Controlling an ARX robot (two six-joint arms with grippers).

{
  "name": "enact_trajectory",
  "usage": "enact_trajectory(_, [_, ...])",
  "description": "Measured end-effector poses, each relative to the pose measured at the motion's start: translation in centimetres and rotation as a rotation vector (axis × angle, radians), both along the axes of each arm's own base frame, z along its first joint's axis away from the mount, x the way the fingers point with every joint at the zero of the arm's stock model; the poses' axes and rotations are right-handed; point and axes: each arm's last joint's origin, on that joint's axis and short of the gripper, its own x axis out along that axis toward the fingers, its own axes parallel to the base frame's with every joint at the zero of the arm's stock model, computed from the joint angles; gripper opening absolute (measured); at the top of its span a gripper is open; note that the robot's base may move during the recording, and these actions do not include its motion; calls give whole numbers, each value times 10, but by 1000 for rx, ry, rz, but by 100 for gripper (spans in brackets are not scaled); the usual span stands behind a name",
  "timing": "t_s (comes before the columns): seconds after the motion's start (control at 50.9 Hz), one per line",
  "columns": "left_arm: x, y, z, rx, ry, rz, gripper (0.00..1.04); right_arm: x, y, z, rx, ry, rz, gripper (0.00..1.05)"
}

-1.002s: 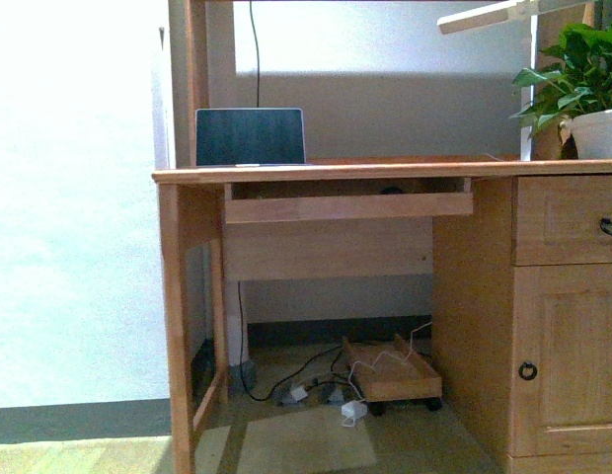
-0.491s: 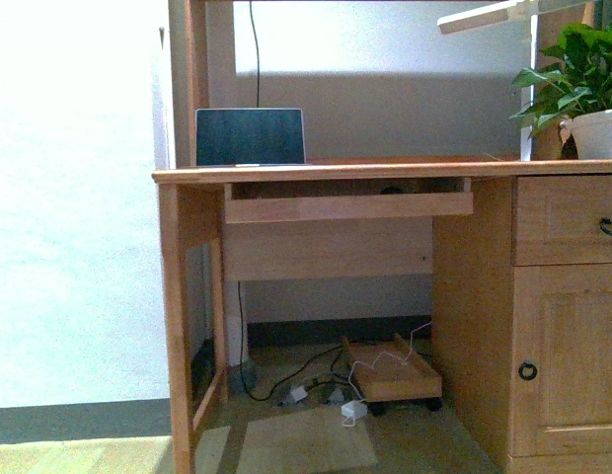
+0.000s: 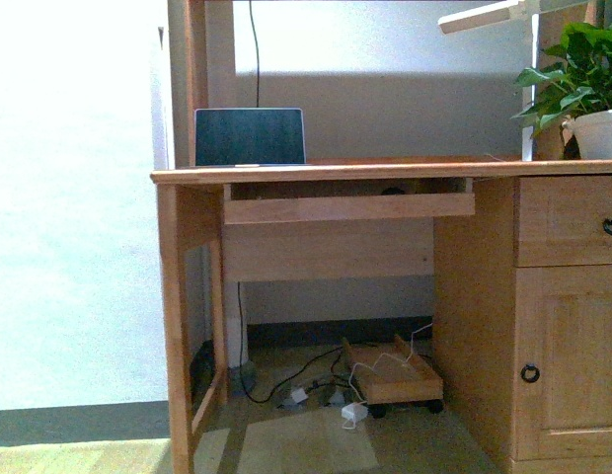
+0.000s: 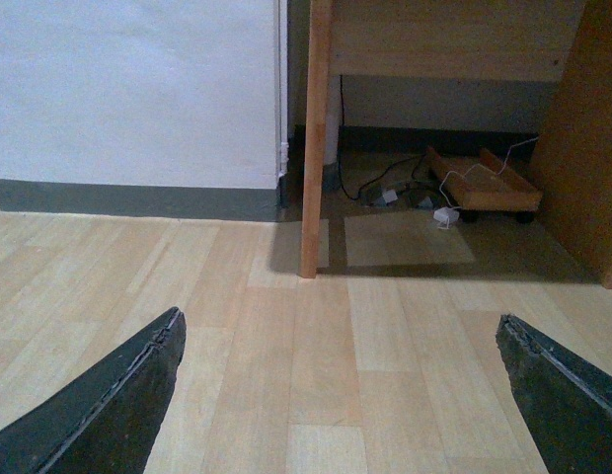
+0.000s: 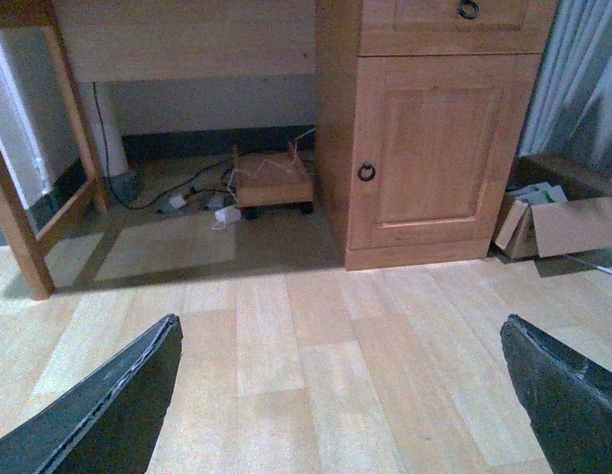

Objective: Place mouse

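Hovering above floor (image 4: pixel 286 286), left tool (image 4: pixel 338 318), right tool (image 5: pixel 341 321) spread, empty; mouse (image 3: pixel 392 190) in tray (image 3: pixel 345 207).

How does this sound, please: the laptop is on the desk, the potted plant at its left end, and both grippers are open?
Not quite: the front view shows the potted plant at the desk's right end. The laptop, left gripper and right gripper are as you say.

Pale plain wall (image 3: pixel 69 197) overexposed, glaring white in front view. Wrist views dimmer; shadow under light-brown wooden desk (image 5: pixel 188 39).
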Motion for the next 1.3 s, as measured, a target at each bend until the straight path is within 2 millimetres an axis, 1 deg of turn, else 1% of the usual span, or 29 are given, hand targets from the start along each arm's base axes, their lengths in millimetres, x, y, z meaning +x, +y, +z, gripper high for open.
enact_trajectory(1.297, [0, 0, 0, 0, -1, 0, 97, 0, 0, 0, 0, 0, -1, 97])
